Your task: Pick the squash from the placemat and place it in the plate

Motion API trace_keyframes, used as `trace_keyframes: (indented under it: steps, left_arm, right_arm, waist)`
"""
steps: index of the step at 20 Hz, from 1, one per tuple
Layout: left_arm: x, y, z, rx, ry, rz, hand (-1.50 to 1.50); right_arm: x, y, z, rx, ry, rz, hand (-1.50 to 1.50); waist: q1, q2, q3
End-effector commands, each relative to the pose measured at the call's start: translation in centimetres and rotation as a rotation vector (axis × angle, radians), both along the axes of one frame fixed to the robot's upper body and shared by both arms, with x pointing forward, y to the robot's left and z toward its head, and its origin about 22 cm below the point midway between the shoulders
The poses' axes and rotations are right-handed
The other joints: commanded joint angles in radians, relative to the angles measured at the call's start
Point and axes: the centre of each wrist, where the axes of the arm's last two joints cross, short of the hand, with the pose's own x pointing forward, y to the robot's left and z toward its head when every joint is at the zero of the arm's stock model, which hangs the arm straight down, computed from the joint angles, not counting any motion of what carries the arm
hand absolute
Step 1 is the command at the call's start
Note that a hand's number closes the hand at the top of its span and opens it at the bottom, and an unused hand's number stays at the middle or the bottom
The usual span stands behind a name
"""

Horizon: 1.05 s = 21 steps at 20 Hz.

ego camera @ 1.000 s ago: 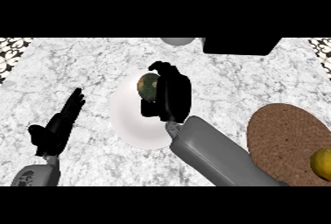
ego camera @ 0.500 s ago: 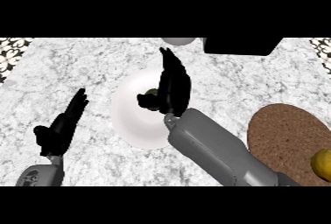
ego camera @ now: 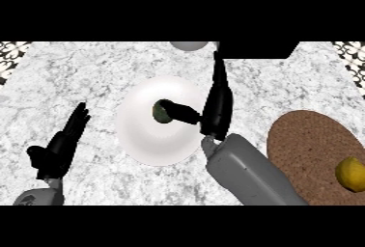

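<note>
On the white plate [ego camera: 153, 144], squash [ego camera: 161, 113] lying; right hand [ego camera: 217, 108] hovering spread wide, left hand [ego camera: 61, 144] resting open.

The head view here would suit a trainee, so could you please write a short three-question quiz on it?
1. True or false: the squash lies on the white plate.
2. Which object sits on the brown placemat? A) a yellow fruit B) a cup C) a spoon
3. Fill in: the right hand has its fingers ____, with only its thumb reaching to the squash, while the left hand rests open on the counter.

Key: 1 true; 2 A; 3 straight.
</note>
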Motion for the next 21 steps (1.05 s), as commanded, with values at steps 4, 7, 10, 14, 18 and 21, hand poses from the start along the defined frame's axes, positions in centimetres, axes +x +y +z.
trace_keyframes:
  steps: [4, 7, 10, 14, 18, 21]
  left_arm:
    - [-1.8, -0.5, -0.5, 0.005, -0.001, 0.007, 0.0]
    - [-0.4, 0.3, 0.1, -0.019, 0.004, -0.002, 0.0]
    - [1.7, 0.3, 0.9, 0.003, -0.017, 0.008, 0.0]
    - [-0.2, -0.7, 0.2, 0.004, 0.007, 0.011, 0.0]
    - [-0.9, 1.1, -0.1, -0.002, -0.01, 0.001, 0.0]
    - [0.1, 1.3, 1.9, 0.016, -0.024, 0.011, 0.0]
  right_arm:
    - [-5.3, -8.1, -3.8, 0.073, -0.061, -0.006, -1.5]
    - [-6.2, -10.8, -3.5, 0.079, -0.082, 0.064, -1.5]
    - [-6.8, -13.3, -5.7, 0.058, -0.083, 0.105, -1.5]
    - [-7.8, -16.5, -7.2, 0.044, -0.049, 0.144, -1.5]
    - [-9.4, -19.1, -10.6, 0.031, -0.07, 0.131, -1.5]
    - [-6.5, -20.5, -11.3, 0.016, -0.074, 0.11, -1.5]
  waist:
    - [-0.002, -0.001, 0.002]
    - [-0.009, -0.001, 0.0]
    - [-0.013, 0.001, 0.001]
    - [-0.01, -0.003, -0.001]
    - [-0.01, -0.003, -0.001]
    - [-0.006, -0.003, -0.001]
